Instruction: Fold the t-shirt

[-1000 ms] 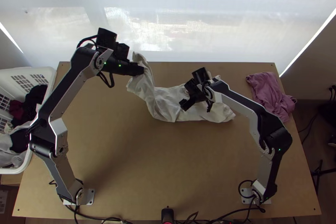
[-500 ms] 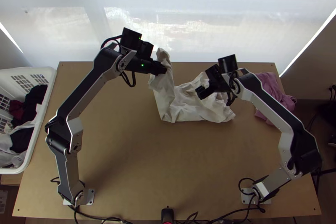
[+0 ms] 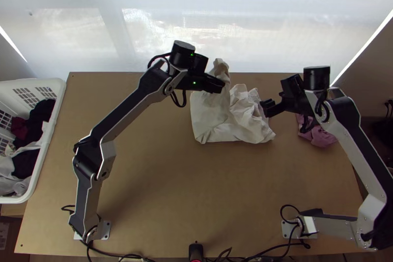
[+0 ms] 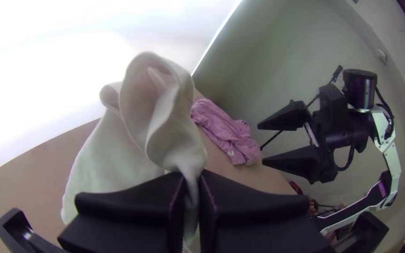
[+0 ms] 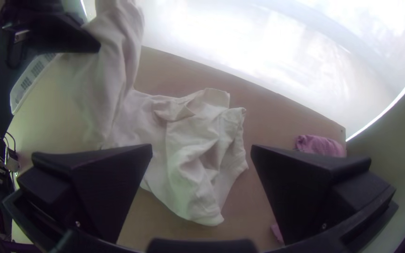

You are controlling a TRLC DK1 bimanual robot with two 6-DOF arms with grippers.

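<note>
My left gripper (image 3: 221, 85) is raised over the far middle of the table, shut on a bunched part of the white t-shirt (image 3: 211, 119). From there the cloth hangs down to the table, where the rest lies crumpled toward the right. In the left wrist view, my left gripper (image 4: 191, 182) pinches the t-shirt (image 4: 113, 159), with a loose fold standing above its fingers. My right gripper (image 3: 267, 107) is at the shirt's right edge in the top view. In the right wrist view, my right gripper (image 5: 201, 152) has its fingers wide apart, the crumpled shirt (image 5: 193, 154) lying beyond them.
A pink-purple cloth (image 3: 317, 134) lies at the table's right side, partly under the right arm. A white basket (image 3: 49, 129) with clothes stands at the left edge. The near half of the table (image 3: 196, 188) is bare wood between the arm bases.
My left gripper has moved right, carrying its part of the shirt along and over toward the rest of the cloth. My right gripper has moved right, from above the shirt to its right edge.
</note>
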